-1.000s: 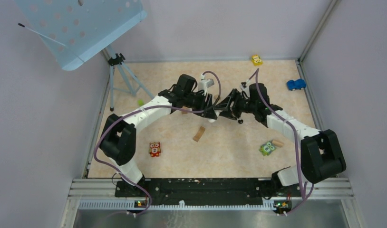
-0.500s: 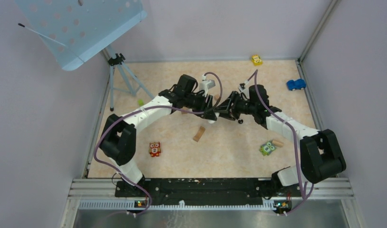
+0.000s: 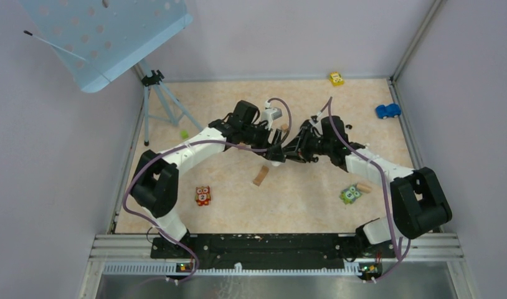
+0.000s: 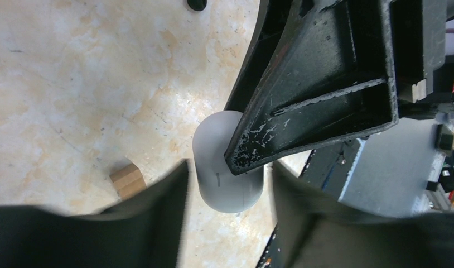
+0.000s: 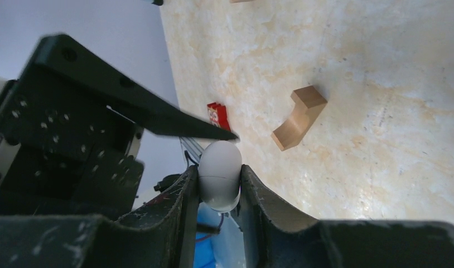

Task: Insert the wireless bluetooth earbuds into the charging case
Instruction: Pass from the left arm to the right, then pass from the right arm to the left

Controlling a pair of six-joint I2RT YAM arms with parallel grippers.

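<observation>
White and rounded, the charging case (image 5: 219, 187) is clamped in the right gripper (image 5: 219, 170), as its wrist view shows. The left gripper (image 4: 229, 167) straddles it; whether it pinches, I cannot tell. Left wrist shows one black earbud (image 4: 197, 4) on the table (image 4: 74, 84). Overhead, one yellow car (image 3: 336, 78) and one blue car (image 3: 387, 111).

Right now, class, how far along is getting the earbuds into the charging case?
Not done yet: the right hand clamps the white charging case. In hand: the left hand straddles it too. Left: a black earbud lies on the table, and no bud shows inside.
</observation>
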